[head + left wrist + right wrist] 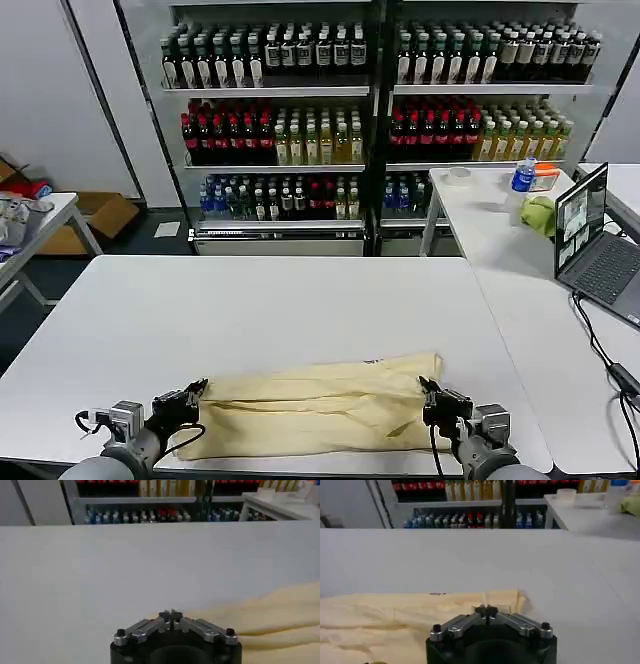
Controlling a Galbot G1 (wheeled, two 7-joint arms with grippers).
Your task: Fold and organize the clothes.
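The clothes [320, 405], one pale cream-yellow T-shirt, lie gathered in a long band across the near part of the white table [250, 300]. My left gripper [199, 389] is at the band's left end, with its fingertips closed together on the fabric edge. My right gripper [425, 385] is shut on the right end in the same way. An edge of fabric runs straight between the two grippers. In the left wrist view the left gripper [171, 614] meets the cloth [280, 610]. In the right wrist view the right gripper [487, 610] sits over the cloth [395, 615], near its small neck label [438, 594].
A second white table [520, 300] adjoins on the right, carrying an open laptop [595, 240], its cable [600, 350], a green cloth [540, 214] and a blue bottle [523, 176]. Shelves of drink bottles [280, 110] stand behind. A cardboard box [100, 215] sits on the floor at the left.
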